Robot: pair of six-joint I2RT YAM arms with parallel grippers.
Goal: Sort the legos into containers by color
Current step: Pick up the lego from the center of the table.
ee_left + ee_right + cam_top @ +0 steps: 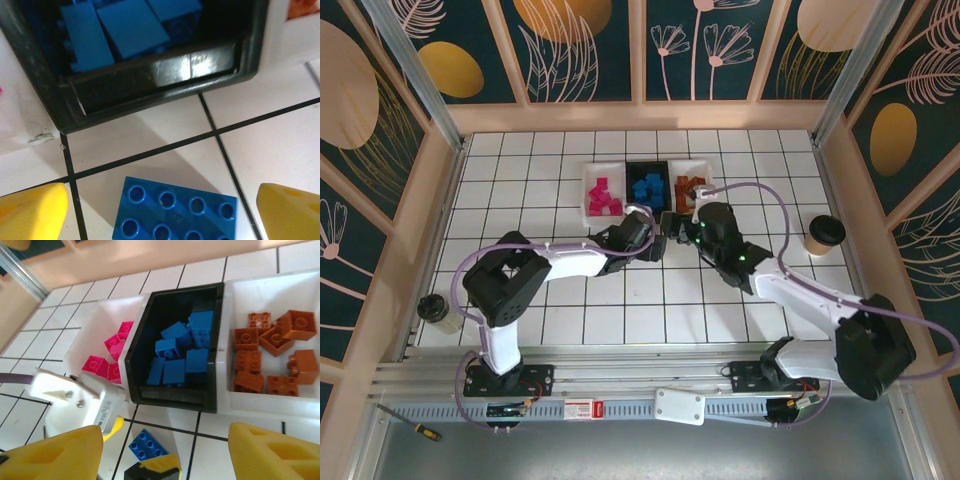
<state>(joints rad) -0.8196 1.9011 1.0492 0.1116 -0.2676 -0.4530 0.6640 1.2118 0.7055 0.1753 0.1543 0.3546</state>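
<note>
A loose blue lego (175, 210) lies studs-up on the white tiles just in front of the black tray (150, 75), which holds several blue bricks. My left gripper (161, 200) is open and straddles this lego, a gap showing on each side. The right wrist view has the same blue lego (147, 444) between the left arm's fingers (161, 465). My right gripper (166, 432) hangs open above it with nothing held. The row of trays: white with pink bricks (602, 195), black with blue (648, 187), white with orange-brown (690, 187). Both grippers, left (657, 243) and right (682, 228), meet before the trays.
A paper cup (823, 233) stands at the right edge of the tiled floor and another cup (438, 308) at the left edge. Wooden walls enclose the floor. The right arm's cable (770, 200) loops over the right side.
</note>
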